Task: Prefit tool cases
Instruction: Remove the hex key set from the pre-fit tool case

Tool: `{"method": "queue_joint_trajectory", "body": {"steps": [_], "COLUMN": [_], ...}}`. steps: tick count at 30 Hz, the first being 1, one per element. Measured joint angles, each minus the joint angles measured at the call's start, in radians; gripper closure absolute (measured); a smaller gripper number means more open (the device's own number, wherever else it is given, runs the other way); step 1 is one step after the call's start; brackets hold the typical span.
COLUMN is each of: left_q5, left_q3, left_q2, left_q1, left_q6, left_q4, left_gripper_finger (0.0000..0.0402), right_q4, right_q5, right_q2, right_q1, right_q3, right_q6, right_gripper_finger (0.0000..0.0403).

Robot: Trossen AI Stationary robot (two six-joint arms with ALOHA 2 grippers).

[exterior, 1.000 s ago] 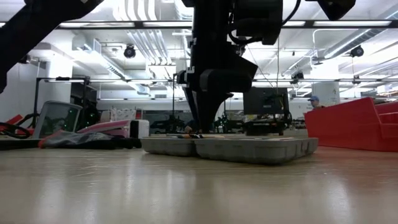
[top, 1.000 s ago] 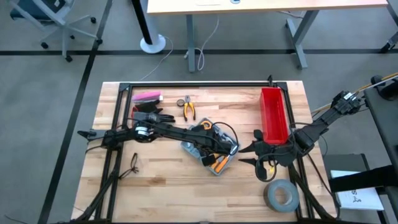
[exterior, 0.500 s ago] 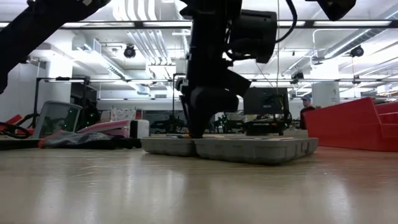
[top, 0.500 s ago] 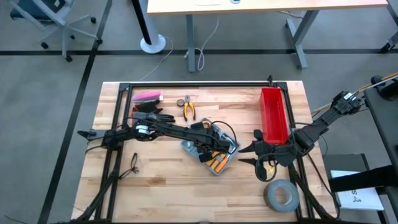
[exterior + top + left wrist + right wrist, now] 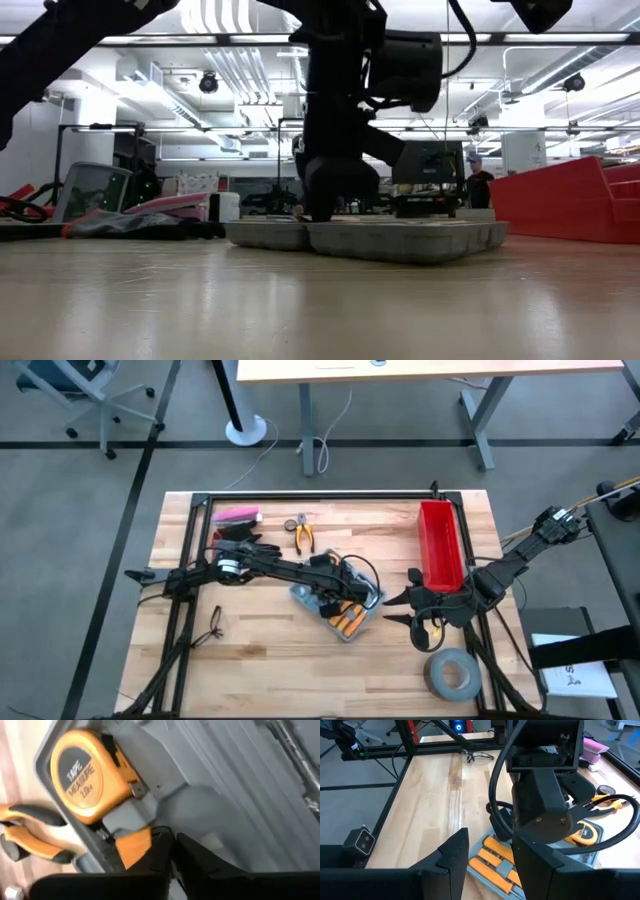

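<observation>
1. The tabletop [image 5: 270, 630] carries the case [image 5: 337, 603], lying opened flat just left of the red bin [image 5: 440, 545].
2. The case is judged stiff, light and slippery; its rim is best gripped.
3. The left pincer [image 5: 172, 851] is shut inside the case beside the tape measure [image 5: 82, 775], nothing visibly held; the right pincer [image 5: 487, 857] is held half open, empty.

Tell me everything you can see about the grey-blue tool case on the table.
The tool case is a flat grey-blue plastic case with rounded corners, lying open near the middle of the wooden table, turned askew to its edges. Its moulded slots hold orange-handled tools and a yellow tape measure. The left hand, fingers shut, reaches down into the case beside the tape measure. The right hand waits open nearby, not touching it.
</observation>
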Motion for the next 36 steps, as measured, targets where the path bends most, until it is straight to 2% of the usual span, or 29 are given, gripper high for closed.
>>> {"method": "queue_joint_trajectory", "body": {"steps": [11,20,25,36], "left_q5": [0.036,-0.082,-0.161,-0.068], "left_q3": [0.084,0.192,0.208,0.208], "left_q2": [0.007,0.007,0.007,0.006], "left_q1": [0.000,0.010,0.060,0.217], "left_q6": [-0.032,-0.034,-0.008,0.025], "left_q4": [-0.097,-0.131,-0.112,-0.006], "left_gripper_finger": [0.0396,0.0397,0.0397,0.0397], "right_q4": [0.000,0.000,0.013,0.036], "right_q5": [0.000,0.001,0.001,0.003], "right_q2": [0.000,0.000,0.022,0.026], "right_q1": [0.000,0.000,0.001,0.016], "right_q3": [0.000,0.000,0.000,0.000], "right_q6": [-0.008,-0.002,0.003,-0.016], "right_gripper_finger": [0.0272,0.0272,0.0272,0.0272]}}
